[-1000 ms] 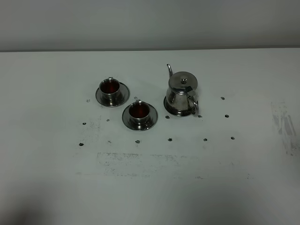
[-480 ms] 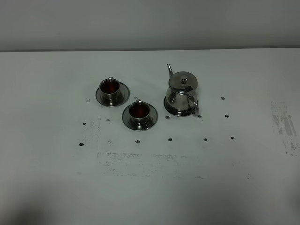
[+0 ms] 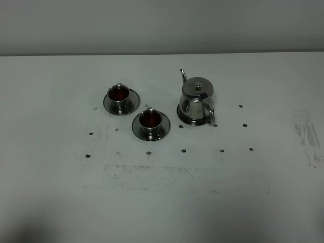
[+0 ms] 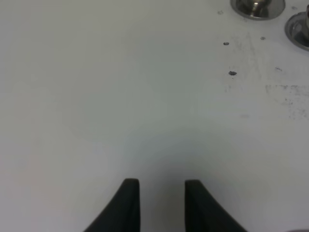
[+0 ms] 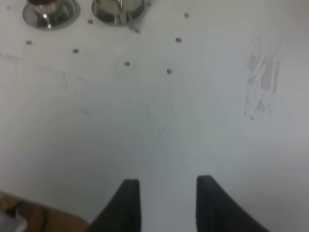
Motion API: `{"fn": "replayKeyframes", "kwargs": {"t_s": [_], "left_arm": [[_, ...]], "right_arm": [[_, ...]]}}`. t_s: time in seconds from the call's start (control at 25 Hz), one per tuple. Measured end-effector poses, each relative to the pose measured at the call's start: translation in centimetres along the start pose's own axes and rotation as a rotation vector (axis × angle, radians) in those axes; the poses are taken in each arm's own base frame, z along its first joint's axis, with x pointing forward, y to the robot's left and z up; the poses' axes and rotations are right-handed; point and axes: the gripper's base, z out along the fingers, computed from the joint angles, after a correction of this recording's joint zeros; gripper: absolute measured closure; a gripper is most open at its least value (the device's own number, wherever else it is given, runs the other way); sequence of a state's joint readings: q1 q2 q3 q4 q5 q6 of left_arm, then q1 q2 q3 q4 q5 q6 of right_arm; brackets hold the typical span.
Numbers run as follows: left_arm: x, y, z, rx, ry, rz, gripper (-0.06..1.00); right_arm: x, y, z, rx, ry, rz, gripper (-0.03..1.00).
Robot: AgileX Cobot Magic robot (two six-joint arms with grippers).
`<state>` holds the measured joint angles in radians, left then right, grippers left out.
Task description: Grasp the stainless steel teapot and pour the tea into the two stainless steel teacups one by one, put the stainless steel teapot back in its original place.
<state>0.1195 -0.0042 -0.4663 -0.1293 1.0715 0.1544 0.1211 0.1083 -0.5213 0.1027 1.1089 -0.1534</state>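
Note:
The stainless steel teapot [image 3: 196, 100] stands upright at the table's middle right, its spout pointing to the back. Two steel teacups on saucers stand to its left: one at the back left [image 3: 119, 97] and one nearer [image 3: 150, 122]. Both hold reddish-brown tea [image 3: 150, 118]. Neither gripper shows in the exterior high view. My left gripper [image 4: 161, 184] is open and empty over bare table, with the saucers [image 4: 258, 7] far off. My right gripper [image 5: 168, 182] is open and empty, far from the teapot's base [image 5: 118, 9] and a cup [image 5: 50, 12].
The white table [image 3: 162, 192] carries small dark spots [image 3: 221, 150] around the set and scuff marks [image 3: 306, 136] at the right. In the right wrist view a brown area beyond the table's edge [image 5: 19, 215] shows in one corner.

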Motion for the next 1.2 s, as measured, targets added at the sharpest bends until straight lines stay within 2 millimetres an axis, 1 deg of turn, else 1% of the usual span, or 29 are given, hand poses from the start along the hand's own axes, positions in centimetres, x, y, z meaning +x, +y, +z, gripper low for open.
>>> {"fn": "replayKeyframes", "kwargs": {"t_s": [0.32,0.84,1.2], "left_arm": [[0.0,0.0,0.0,0.000,0.000,0.000,0.66],[0.0,0.0,0.0,0.000,0.000,0.000,0.66],[0.0,0.0,0.0,0.000,0.000,0.000,0.66]], "right_arm": [[1.0,0.2,-1.5,0.012,-0.112,-0.011,0.70],[1.1,0.1,-1.4,0.018,-0.108,-0.002,0.70],[1.1,0.0,-1.5,-0.008,-0.110,-0.012,0.70]]}}
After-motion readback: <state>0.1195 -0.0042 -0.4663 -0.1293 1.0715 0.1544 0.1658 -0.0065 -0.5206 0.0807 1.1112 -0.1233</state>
